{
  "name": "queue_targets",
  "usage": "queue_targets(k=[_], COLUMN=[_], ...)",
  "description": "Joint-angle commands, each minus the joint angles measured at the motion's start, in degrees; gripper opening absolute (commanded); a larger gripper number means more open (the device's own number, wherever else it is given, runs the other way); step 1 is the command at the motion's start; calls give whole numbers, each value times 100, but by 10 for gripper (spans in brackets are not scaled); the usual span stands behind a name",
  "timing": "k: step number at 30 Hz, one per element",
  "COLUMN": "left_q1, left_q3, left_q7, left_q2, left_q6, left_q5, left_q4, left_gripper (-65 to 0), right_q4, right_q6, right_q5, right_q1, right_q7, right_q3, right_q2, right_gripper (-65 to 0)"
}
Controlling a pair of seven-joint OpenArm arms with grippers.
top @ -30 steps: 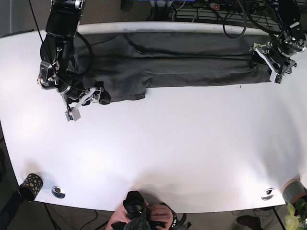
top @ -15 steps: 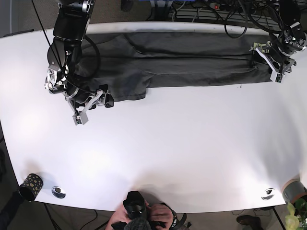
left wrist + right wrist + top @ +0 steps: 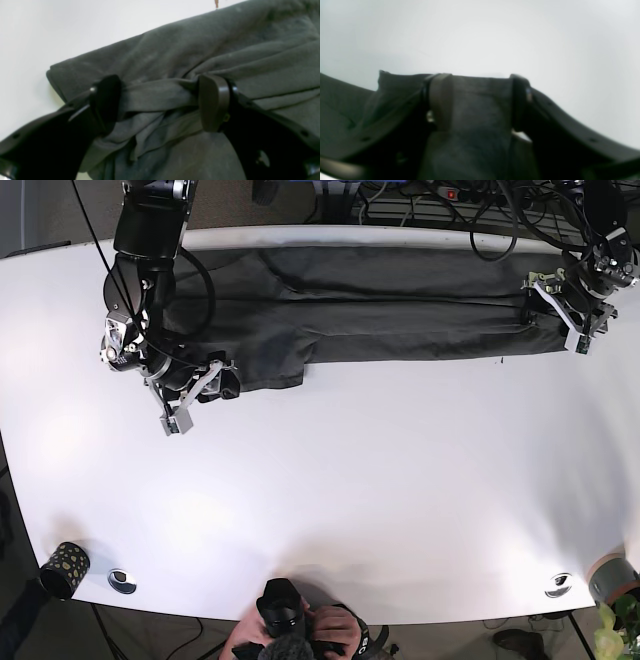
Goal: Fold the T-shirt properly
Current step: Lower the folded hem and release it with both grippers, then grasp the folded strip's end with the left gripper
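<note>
Base view is showing the T-shirt [image 3: 380, 305] lying across the table [image 3: 350, 480] toward twelve o'clock. The left gripper [image 3: 570, 310] is pinching its three-o'clock hem; the right gripper [image 3: 195, 395] is clamping its nine-o'clock edge. Soft, light cloth; doubled edges likely hold best.

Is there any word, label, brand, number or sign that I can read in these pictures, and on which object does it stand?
None can be read.
T-shirt: plain dark cloth, no print or label in view.
Left gripper and right gripper: no markings visible.
Table: bare white, no text.
Patterned cup: only pale spots, too small to tell any letters.
</note>
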Motion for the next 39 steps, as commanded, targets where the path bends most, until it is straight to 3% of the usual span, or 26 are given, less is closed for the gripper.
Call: queue_targets(k=[1,3,4,8,14,21,30,39], left_q1=[17,-27,-79,-141,-290,-554,-607,-756], left_q3=[10,45,124,238,344,827,1232,1363], left_q7=[105,105,105,96,-185,-203,-220,-220], left_q2=[-69,-69,-77,-113,-113,-359,-895,-1150], left_q6=[-3,-3,-3,-3,-3,-3,-3,-3], left_q5=[43,51,60,394,526,526,517,509], left_q4=[17,17,0,-211,-308,-308,-308,-308], left_gripper=[-211,-211,-211,-211,-211,-211,-211,-211], right_q4=[14,14,14,445,1684,2810,3091,2625], right_q6=[-1,-1,-1,-1,-1,-1,-1,-1], right_q5=[-78,-78,-78,-78,-34,599,1232,1241], right_q1=[10,19,27,-25,-465,-1256,-2065,-2162], right_q7=[-76,-59,-59,-59,-103,-331,-323,-305], right_q3=[-15,-15,-15,11,11,293,1049,1559], right_q2=[35,35,35,35,35,35,35,44], right_gripper=[-514,-631,-650,-650,-650,-650,-650,-650])
